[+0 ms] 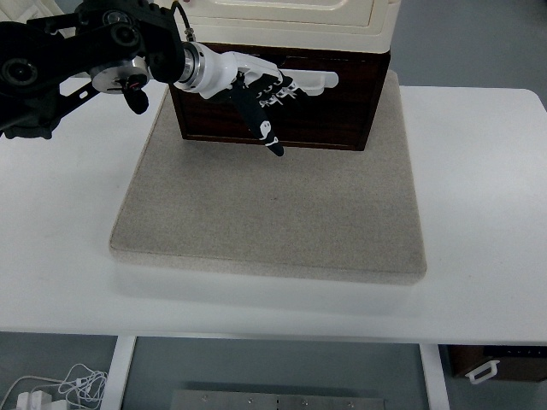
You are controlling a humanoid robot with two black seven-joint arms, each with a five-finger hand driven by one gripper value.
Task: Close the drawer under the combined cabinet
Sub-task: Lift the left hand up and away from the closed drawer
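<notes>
Looks near done or done: dark brown wooden drawer at 12 o'clock, under cream-white plastic cabinet, front face sitting almost flush beneath the cabinet edge. No visible gap or protruding box from this steep angle, but can't confirm fully seated; lower edge projects slightly past the cream body, could be just the base. Remaining, as a guess: a last push if any travel is left, then retract.

White-and-black robot left hand entering from 9 to 10 o'clock, black forearm crossing the upper left corner. Palm against the drawer front, upper left part of the face. Fingers bent and angled down at the drawer's white pull handle, gripping nothing. Black thumb pointing down toward 6 o'clock, tip just over the mat edge. Pushing pose, not grasping.

Cabinet and drawer resting on grey-beige rectangular felt mat, mat on white counter. Right arm not visible.
</notes>
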